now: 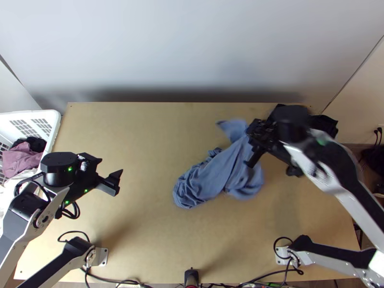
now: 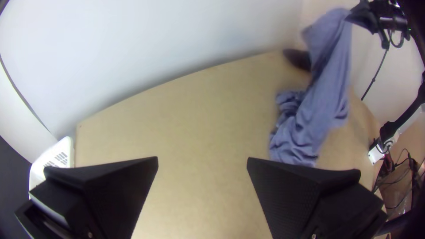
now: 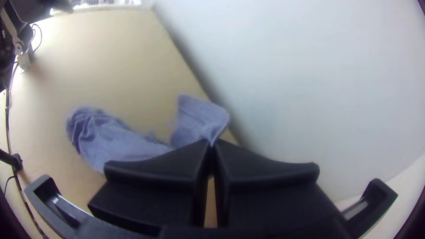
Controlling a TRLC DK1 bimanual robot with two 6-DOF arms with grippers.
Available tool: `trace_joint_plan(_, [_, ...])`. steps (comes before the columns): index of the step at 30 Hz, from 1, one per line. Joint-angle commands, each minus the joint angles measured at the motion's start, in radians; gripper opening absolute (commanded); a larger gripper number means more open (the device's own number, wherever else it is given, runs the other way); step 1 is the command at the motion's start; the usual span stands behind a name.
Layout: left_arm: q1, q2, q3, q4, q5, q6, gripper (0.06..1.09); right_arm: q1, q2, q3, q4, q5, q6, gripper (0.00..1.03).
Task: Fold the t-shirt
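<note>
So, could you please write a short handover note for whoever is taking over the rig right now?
Left gripper: open, empty, over the table's left side.
Right gripper: shut on the blue t-shirt, raised; which part it grips, I can't tell.
T-shirt: bunched, hanging from that gripper, its lower end on the table.
Done: shirt gripped and partly lifted; no neat fold visible.
Left: probably spread it flat, then fold it.
</note>
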Motion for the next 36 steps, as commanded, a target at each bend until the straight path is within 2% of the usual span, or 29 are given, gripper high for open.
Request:
trace_joint_plan(1, [-0.030,0.006,-0.002,0.021,0.003,-0.009,1.04,0.126,-0.113,0.236,-0.015,0.198,-0.085,0.03])
trace_joint_plan(3, [-0.042,0.009,-0.004,0.029,0.003,-0.017,1.04,0.117,-0.130,0.265,-0.019,0.243,-0.121,0.03])
trace_joint_plan(11, [-0.052,-0.005,-0.056,0.040,0.072,-0.109,1.04,0.086,-0.183,0.357,0.010,0.312,-0.267,0.03])
trace_joint_plan(15, [-0.070,-0.005,-0.086,0.049,0.107,-0.123,1.04,0.088,-0.190,0.370,0.036,0.326,-0.301,0.03])
trace_joint_plan(22, [-0.098,0.062,-0.180,0.077,0.317,-0.219,1.04,0.078,-0.185,0.296,-0.005,0.335,-0.278,0.03])
trace_joint_plan(25, [-0.142,0.107,-0.189,0.112,0.316,-0.204,1.04,0.057,-0.202,0.244,-0.045,0.335,-0.255,0.03])
trace_joint_plan(32, [-0.217,0.237,-0.186,0.322,0.302,-0.185,1.04,-0.035,-0.206,0.239,-0.237,0.287,-0.085,0.03])
trace_joint_plan(36, [-0.283,0.403,-0.151,0.437,0.299,-0.170,1.04,-0.086,-0.219,0.236,-0.298,0.272,-0.048,0.03])
